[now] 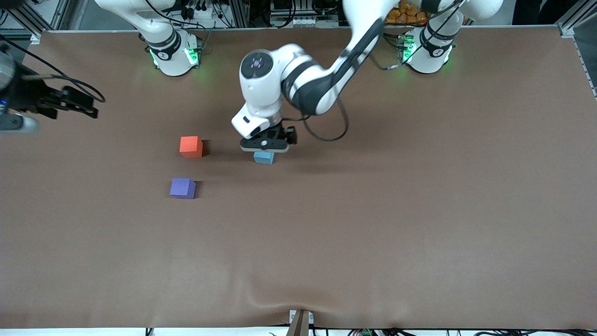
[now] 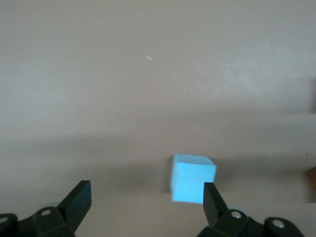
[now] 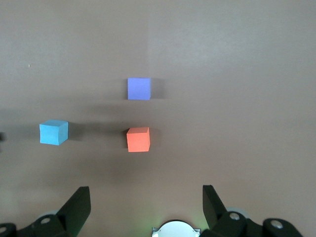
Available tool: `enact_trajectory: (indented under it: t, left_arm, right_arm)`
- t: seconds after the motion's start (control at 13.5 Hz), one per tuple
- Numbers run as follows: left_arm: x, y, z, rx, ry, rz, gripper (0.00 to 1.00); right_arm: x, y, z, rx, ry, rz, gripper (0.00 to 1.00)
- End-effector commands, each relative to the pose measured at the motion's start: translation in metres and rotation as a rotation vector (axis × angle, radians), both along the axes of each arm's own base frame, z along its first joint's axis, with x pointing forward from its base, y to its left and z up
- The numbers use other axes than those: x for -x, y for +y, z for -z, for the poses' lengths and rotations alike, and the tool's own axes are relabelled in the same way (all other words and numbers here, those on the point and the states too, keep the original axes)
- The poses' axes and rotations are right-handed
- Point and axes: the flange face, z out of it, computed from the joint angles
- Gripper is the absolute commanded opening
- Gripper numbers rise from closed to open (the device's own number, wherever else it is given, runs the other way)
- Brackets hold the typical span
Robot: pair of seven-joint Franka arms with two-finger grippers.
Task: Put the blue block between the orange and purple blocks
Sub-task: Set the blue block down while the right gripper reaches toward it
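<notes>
Left tool [image 1: 264, 148] open, high over blue block [image 1: 264, 157], both fingers above it, not gripping; block on desk [image 1: 373, 210] w/ orange block [image 1: 190, 146] at its 9 o'clock, purple block [image 1: 182, 188] at 8; right tool [image 1: 77, 106] open, waiting over desk edge at right arm's end.

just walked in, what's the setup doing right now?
The left arm has its tool high over the blue block, open above it, and the block sits on the table, not gripped. The orange block and purple block sit toward the right arm's end, orange farther from the front camera, with an empty gap between them. The right tool waits open at the table's edge.
</notes>
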Motion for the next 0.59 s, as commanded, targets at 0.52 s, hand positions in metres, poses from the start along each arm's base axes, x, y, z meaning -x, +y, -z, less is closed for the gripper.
enact_trajectory:
  t: [0.52]
  left_arm:
    - [-0.104, 0.382, -0.241, -0.013, 0.113, -0.184, 1.00]
  right_arm:
    - [0.000, 0.147, 0.087, 0.014, 0.038, -0.010, 1.00]
